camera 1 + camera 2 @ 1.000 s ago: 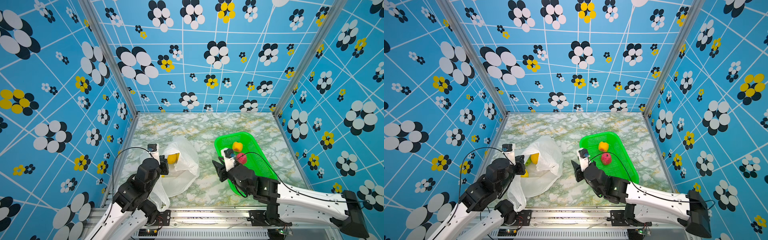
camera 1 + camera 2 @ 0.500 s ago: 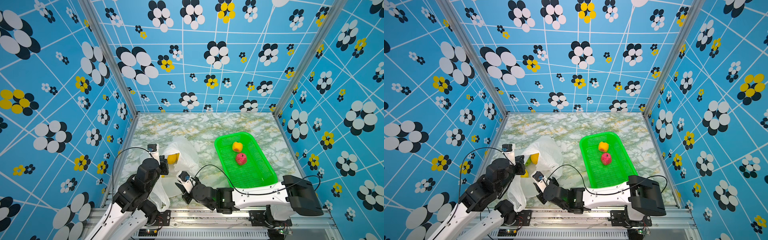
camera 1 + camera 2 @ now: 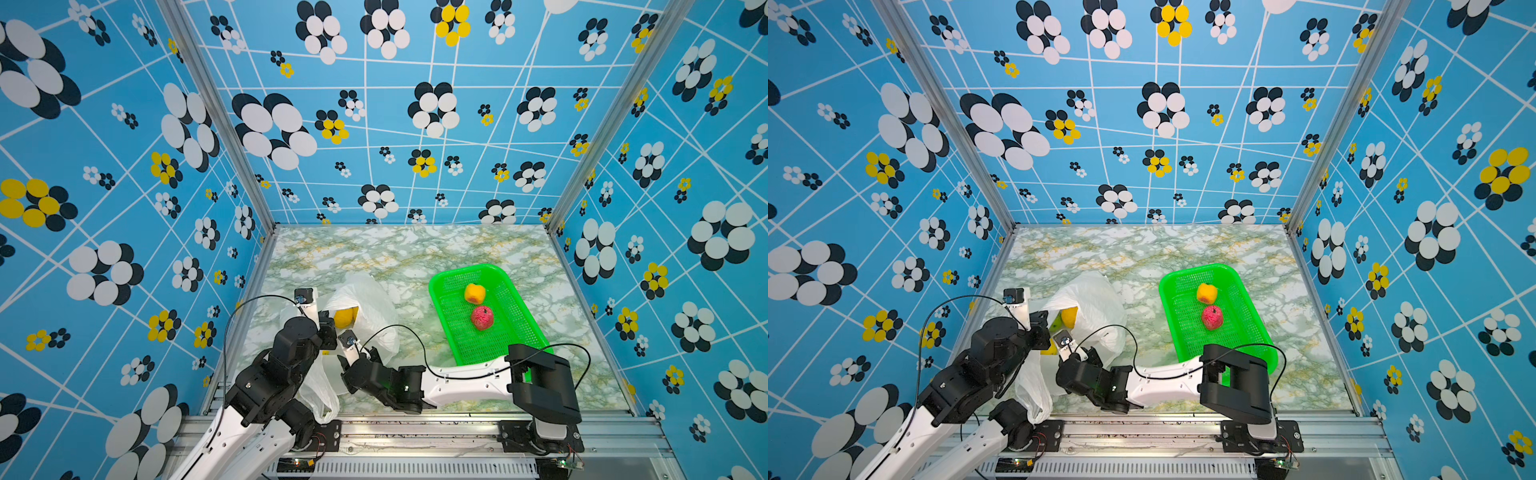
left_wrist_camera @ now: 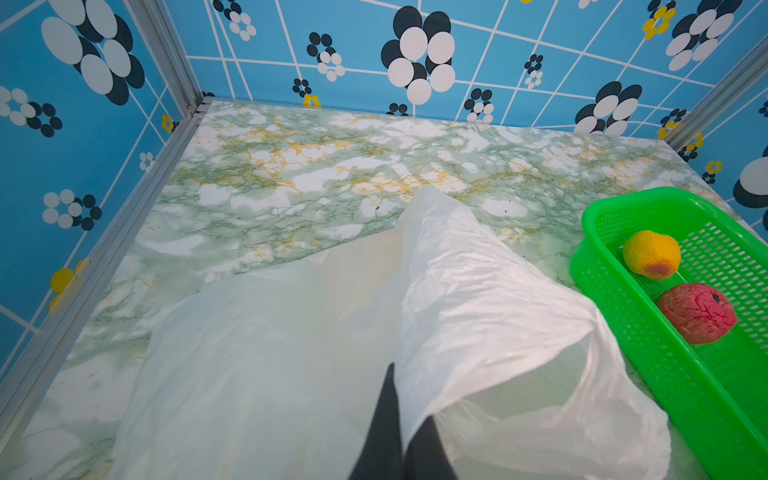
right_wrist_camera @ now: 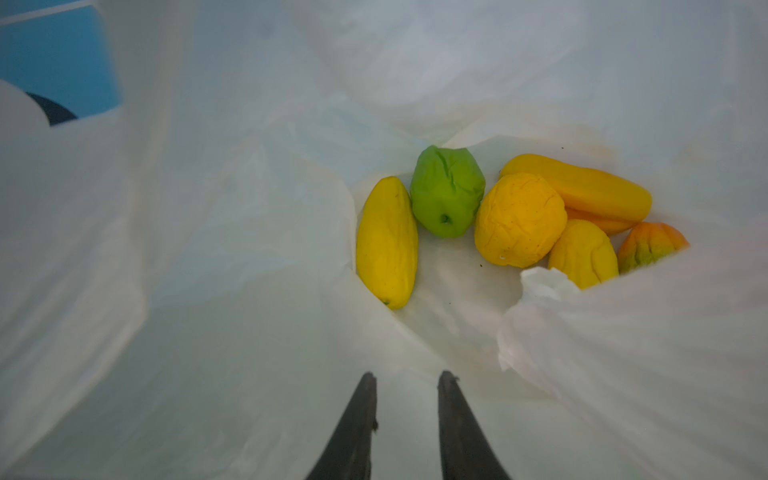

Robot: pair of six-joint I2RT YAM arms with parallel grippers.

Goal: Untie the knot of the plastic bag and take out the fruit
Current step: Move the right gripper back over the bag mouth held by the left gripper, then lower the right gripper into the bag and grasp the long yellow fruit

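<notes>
The white plastic bag [image 3: 368,299] [image 3: 1096,297] lies at the front left of the marble floor with its mouth open; no knot shows. My left gripper [image 4: 409,392] [image 3: 327,330] is shut on the bag's edge and holds it up. My right gripper [image 5: 407,376] [image 3: 341,356] reaches across into the bag's mouth, open, with nothing between its fingers. Ahead of it inside the bag lie several fruit: a long yellow one [image 5: 386,241], a green round one [image 5: 446,191], a yellow round one [image 5: 519,220] and an orange-green one [image 5: 650,245]. They are apart from the fingers.
A green mesh basket [image 3: 435,291] [image 4: 590,266] stands to the right of the bag, holding a yellow-orange fruit [image 3: 474,293] and a red one [image 3: 482,318]. The right forearm [image 3: 465,380] stretches along the front edge. Patterned blue walls close in three sides.
My right arm has swung from the basket across to the left and pushed its gripper into the bag's mouth. The left gripper has kept its hold on the bag.
</notes>
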